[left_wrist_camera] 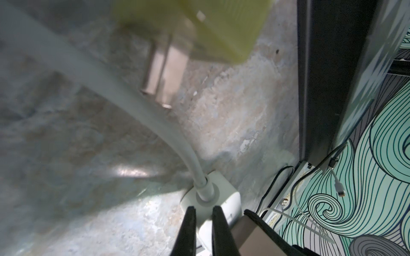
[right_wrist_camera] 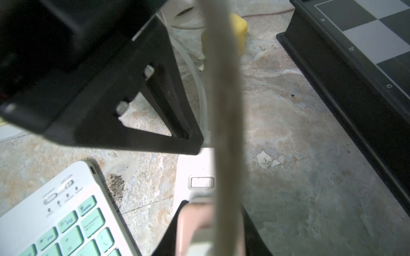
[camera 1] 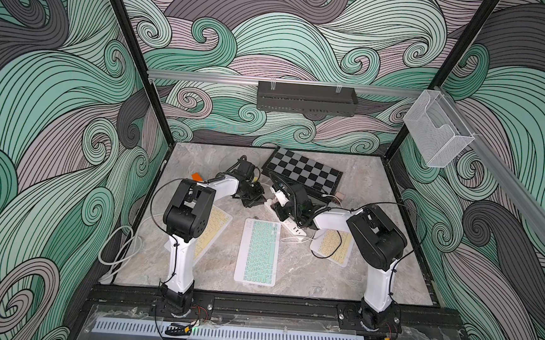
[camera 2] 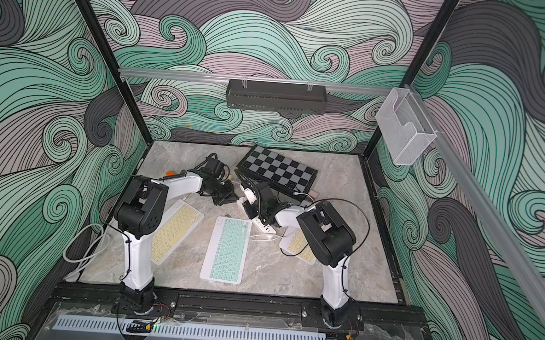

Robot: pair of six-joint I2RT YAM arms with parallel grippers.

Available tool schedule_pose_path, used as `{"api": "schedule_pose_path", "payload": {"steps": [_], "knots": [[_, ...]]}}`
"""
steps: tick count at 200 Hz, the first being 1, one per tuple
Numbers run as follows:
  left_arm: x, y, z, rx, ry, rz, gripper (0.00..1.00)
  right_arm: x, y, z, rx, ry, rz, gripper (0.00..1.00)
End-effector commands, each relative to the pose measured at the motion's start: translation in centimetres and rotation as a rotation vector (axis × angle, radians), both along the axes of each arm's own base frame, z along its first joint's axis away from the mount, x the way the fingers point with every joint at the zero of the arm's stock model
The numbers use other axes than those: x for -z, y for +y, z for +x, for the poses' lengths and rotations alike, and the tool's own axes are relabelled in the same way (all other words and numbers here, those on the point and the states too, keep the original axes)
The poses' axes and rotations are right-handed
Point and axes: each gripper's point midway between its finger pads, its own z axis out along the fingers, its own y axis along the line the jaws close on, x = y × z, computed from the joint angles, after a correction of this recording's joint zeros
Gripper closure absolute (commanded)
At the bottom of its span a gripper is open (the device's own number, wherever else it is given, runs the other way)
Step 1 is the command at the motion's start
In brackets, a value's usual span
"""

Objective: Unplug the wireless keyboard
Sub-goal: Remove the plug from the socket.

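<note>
Right pincer (camera 1: 278, 209) clamps a pink plug (right_wrist_camera: 190, 221) seated on a white strip (left_wrist_camera: 230, 199), with the green keyboard (camera 1: 258, 252) flat on the desk (camera 1: 339, 280) just beside it, while the left pincer (left_wrist_camera: 204, 209), nearly closed, rests its tips on the strip's corded end opposite.

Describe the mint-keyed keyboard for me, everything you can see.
The mint keyboard is a slim white slab with mint-green keys. It lies flat near the front middle of the marble table, long side running front to back. The right wrist view shows one corner, with an OFF/ON slider and a connect button. Nothing lies on top of it.
</note>
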Motion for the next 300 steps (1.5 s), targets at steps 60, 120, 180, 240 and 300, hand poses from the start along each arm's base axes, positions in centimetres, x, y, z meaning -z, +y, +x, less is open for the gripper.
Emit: {"api": "schedule_pose_path", "payload": {"steps": [60, 120, 180, 240, 300], "knots": [[7.5, -2.5, -6.7, 0.065, 0.227, 0.034, 0.91, -11.3, 6.6, 0.1, -0.206, -0.223, 0.383, 1.0], [7.7, -2.8, -7.0, 0.074, 0.234, 0.025, 0.92, -11.8, 7.3, 0.6, -0.226, -0.482, 0.341, 1.0], [8.3, -3.0, -7.4, 0.075, 0.256, 0.019, 0.93, -14.1, 6.4, 1.2, -0.14, -0.562, 0.5, 1.0], [8.5, -2.9, -7.7, 0.072, 0.265, 0.023, 0.95, -16.3, 5.7, 1.2, -0.138, -0.581, 0.676, 1.0], [9.2, -3.0, -7.7, 0.056, 0.291, 0.023, 1.0, -18.3, 5.3, 0.4, -0.223, -0.592, 0.726, 1.0]]}}
